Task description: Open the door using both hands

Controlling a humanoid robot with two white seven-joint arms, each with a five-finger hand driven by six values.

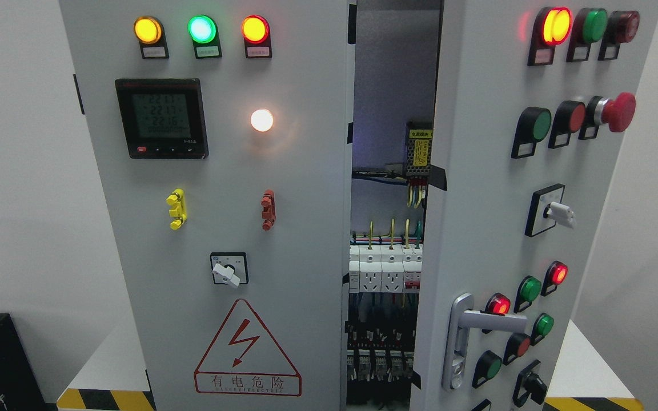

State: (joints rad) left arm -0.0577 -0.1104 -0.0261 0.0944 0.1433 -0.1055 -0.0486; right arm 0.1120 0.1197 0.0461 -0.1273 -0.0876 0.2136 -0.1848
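Grey metal cabinet door [489, 228] with silver lever handle [466, 337] stands partly swung out, right of the closed grey panel [220, 200]; breakers [386, 268] show between. Neither robot hand appears, their state unseen.

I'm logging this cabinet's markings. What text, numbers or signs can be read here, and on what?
"有电危险": under the lightning-bolt warning triangle on the left door.
Meter display: rows of digits, too blurred to be sure of.
Yellow label inside the cabinet: too small.
Tags under the indicator lamps: unreadable.
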